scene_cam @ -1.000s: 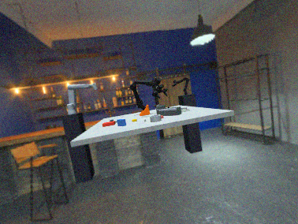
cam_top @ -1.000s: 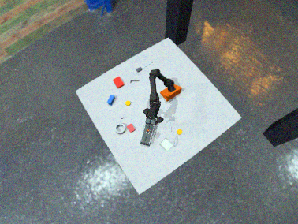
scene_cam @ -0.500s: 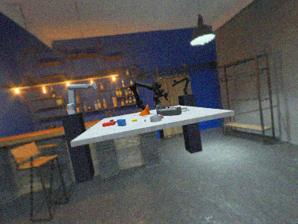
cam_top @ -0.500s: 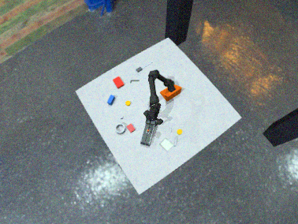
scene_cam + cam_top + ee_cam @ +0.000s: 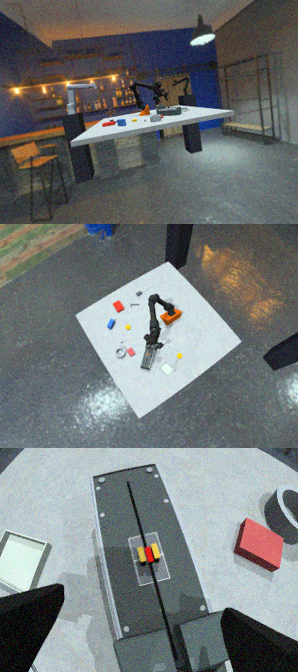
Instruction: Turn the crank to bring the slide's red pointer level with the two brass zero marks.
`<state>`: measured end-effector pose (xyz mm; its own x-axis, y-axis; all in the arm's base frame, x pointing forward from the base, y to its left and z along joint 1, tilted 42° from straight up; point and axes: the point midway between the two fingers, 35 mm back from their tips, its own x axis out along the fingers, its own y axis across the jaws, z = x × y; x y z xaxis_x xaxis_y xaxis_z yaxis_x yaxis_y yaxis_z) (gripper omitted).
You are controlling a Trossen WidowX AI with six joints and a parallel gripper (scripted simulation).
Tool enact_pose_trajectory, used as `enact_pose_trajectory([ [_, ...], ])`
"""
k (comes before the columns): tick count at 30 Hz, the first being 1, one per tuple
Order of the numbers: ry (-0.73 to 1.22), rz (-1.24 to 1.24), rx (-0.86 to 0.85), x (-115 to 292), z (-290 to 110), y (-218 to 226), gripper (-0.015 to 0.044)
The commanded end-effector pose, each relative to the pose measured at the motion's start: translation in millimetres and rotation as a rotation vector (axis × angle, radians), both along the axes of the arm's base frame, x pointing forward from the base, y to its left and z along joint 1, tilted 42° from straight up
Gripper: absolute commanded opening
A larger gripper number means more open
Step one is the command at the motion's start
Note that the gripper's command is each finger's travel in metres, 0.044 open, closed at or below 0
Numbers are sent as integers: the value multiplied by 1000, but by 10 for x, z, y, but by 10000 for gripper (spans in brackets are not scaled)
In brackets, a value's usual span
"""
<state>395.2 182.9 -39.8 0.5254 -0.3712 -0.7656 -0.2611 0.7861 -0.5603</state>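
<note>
The grey machine (image 5: 147, 363) (image 5: 169, 112) (image 5: 117, 513) has a long dark slot along its top. The red pointer (image 5: 149, 554) sits in the slot, between a left brass mark (image 5: 141, 554) and a right brass mark (image 5: 156, 551). It looks about level with them; a small offset is too fine to tell. My gripper (image 5: 145, 607) (image 5: 153, 345) is wide open and empty, above the machine's raised end block (image 5: 145, 650). One finger stands on each side of the wrist view. The crank and its handle do not show in the wrist view and cannot be made out in the top and exterior views.
A red block (image 5: 259, 545) (image 5: 131, 352) and a grey ring (image 5: 273, 512) lie on one side of the machine. A shallow pale tray (image 5: 19, 562) (image 5: 166, 368) and a yellow piece (image 5: 180, 356) are on the other. An orange object (image 5: 171, 317) (image 5: 145, 111) stands near the arm's base.
</note>
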Motion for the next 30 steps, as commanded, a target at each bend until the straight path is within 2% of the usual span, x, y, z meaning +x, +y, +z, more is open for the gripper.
enact_pose_trajectory([
  [1,-12,-3,12,26,169,163,440],
  [8,-11,5,13,3,358,292,440],
  [30,99,334,1,-777,764,-141,440],
])
